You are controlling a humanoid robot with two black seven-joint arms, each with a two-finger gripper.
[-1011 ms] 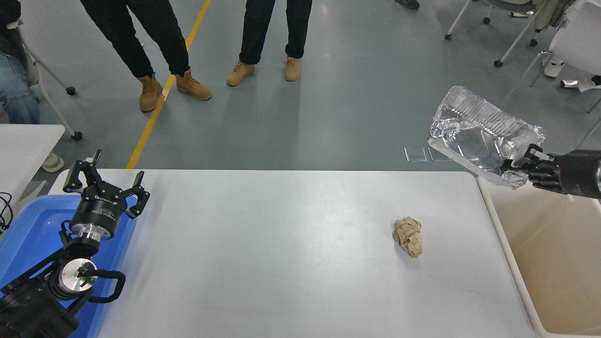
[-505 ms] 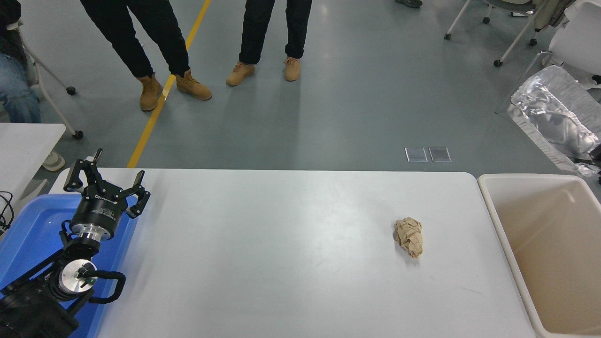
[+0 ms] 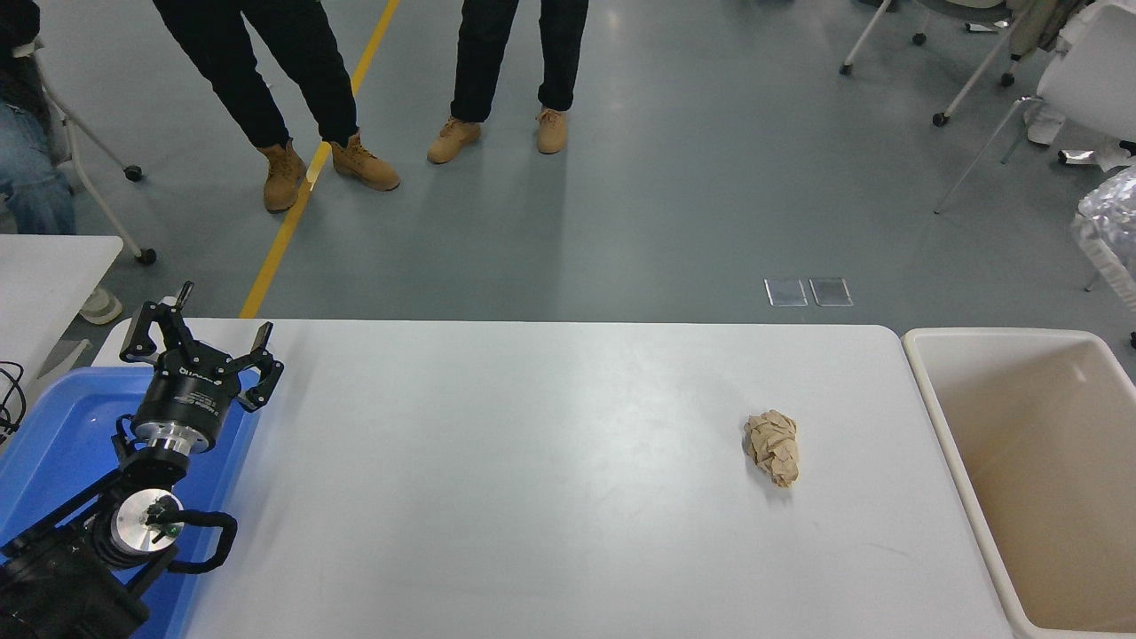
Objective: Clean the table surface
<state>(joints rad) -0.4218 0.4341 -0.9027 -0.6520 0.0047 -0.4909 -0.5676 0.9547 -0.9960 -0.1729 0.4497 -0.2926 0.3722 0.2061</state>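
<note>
One crumpled paper ball (image 3: pixel 772 447), one blue tray (image 3: pixel 53 453), one beige bin (image 3: pixel 1047 470) and two people's legs (image 3: pixel 293 80) are being shown.

Blue tray (image 3: pixel 53 444) left, beige bin (image 3: pixel 1047 497) right.

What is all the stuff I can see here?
table: 1, white, middle
paper ball: 1, crumpled, tan, on the table's right part
bin: 1, beige, right of the table
tray: 1, blue, lower left
small table: 1, white, left edge
foil: 1, silver, crumpled, right edge
chairs: white, top right; number unclear
people: 2 standing, dark trousers, tan boots, top
yellow line: 1, on the floor
left gripper: 1, black, open, over the tray
</note>
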